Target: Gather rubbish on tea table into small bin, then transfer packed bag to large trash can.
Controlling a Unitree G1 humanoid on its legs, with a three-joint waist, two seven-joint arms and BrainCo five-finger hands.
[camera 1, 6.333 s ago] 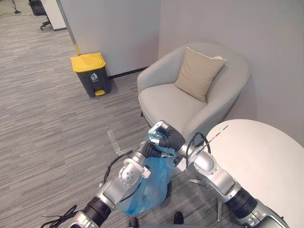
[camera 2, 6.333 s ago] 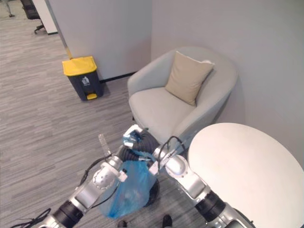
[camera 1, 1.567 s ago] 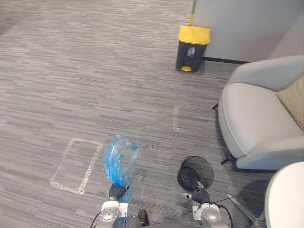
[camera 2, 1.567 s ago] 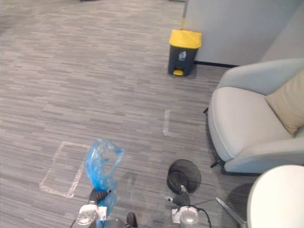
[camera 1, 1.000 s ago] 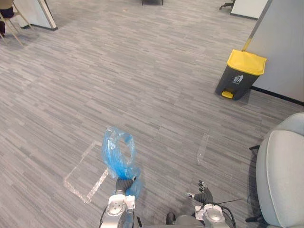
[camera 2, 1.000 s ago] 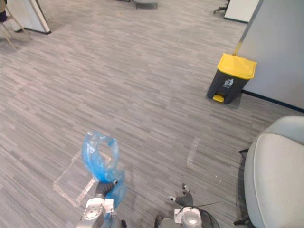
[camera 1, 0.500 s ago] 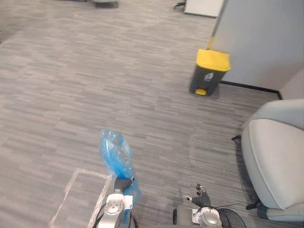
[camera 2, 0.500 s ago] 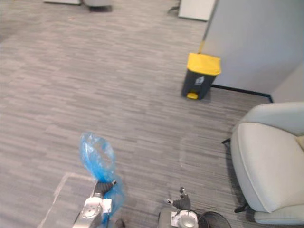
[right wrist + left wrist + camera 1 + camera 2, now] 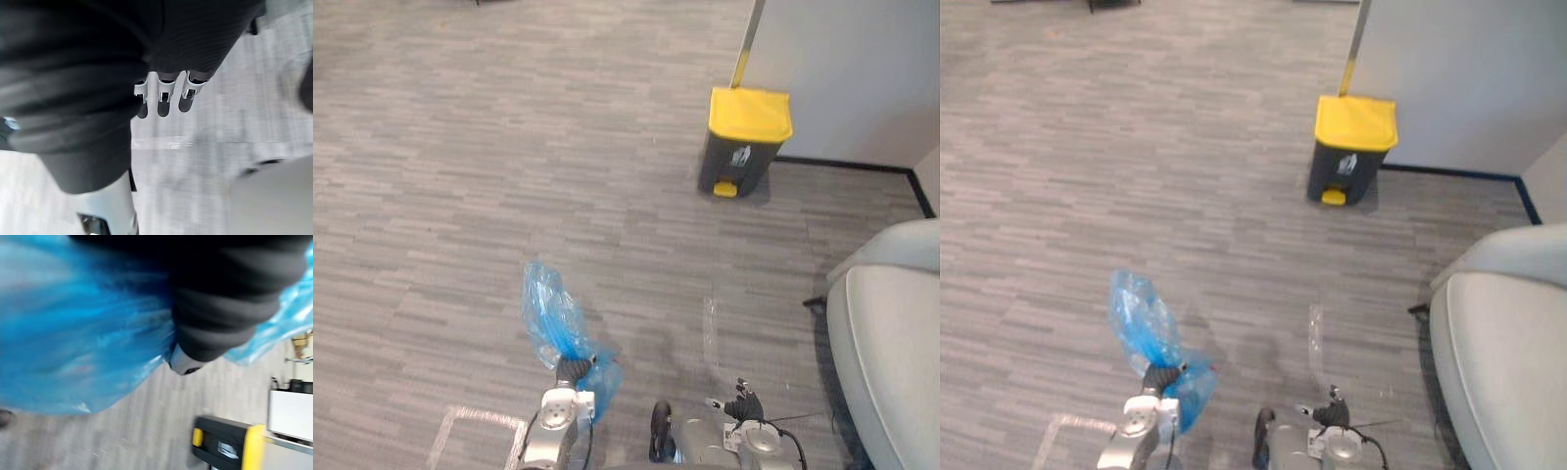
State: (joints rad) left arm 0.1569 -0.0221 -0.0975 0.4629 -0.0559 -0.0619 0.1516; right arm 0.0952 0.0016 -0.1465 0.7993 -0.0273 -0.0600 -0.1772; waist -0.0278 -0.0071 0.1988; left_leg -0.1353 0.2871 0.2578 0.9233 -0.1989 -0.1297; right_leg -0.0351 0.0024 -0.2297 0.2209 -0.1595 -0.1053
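My left hand (image 9: 572,371), low at 7 o'clock, stays closed round the bunched neck of the blue bag (image 9: 551,315). The bag's loose top stands up above the hand and the rest hangs beside it. My right hand (image 9: 744,404), low at 5 o'clock, is empty, fingers relaxed. Over the last second my view has held nearly steady. The yellow-lidded large trash can (image 9: 744,142) stands at 1 o'clock across the carpet floor (image 9: 489,147), with the armchair (image 9: 891,343) at 4 o'clock. I judge the carry under way, with the can still well apart and its lid down.
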